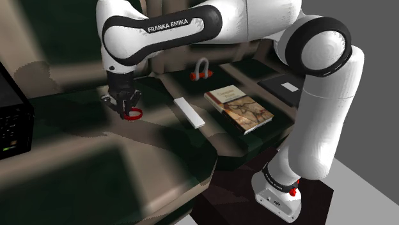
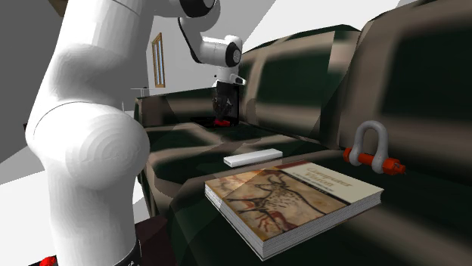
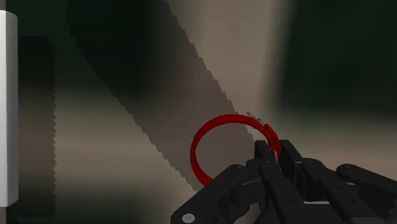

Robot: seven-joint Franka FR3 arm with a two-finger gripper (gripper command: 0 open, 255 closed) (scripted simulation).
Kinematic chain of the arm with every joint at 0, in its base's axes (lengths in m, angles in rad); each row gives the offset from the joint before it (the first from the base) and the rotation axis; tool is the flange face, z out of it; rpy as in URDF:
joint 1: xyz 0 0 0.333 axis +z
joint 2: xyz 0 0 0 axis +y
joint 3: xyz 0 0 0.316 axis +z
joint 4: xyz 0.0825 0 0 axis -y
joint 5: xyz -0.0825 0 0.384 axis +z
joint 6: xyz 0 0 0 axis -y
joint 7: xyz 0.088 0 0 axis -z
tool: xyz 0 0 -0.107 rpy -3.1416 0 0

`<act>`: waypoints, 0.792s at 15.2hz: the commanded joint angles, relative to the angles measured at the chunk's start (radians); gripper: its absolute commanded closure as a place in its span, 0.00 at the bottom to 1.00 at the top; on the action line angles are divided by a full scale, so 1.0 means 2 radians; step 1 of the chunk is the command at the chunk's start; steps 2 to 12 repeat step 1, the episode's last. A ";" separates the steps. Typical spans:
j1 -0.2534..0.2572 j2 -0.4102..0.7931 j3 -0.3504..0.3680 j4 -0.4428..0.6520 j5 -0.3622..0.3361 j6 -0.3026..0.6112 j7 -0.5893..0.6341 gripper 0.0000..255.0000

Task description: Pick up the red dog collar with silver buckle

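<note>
In the wrist view, a stretch of the red collar [image 3: 193, 153] is covered by the gripper [image 3: 278, 147], whose fingers are closed on the band. The grey buckle [image 3: 254, 117] is too small for its form to be made out. A white object [image 3: 6, 108] is cut off by the picture's edge (what it is cannot be told).

In the second exterior view the collar is largely hidden under the gripper, and the lettering on the book [image 2: 295, 200] cannot be read.

In the shoulder view a black device [image 1: 11, 121] is cut by the left edge, and a dark flat item [image 1: 281, 86] is partly hidden behind the arm [image 1: 320, 96].
</note>
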 commanded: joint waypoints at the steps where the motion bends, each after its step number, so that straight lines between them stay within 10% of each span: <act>1: 0.000 -0.002 0.000 0.001 0.001 -0.003 0.000 1.00; 12: 0.000 -0.002 0.000 0.001 0.001 -0.003 0.000 1.00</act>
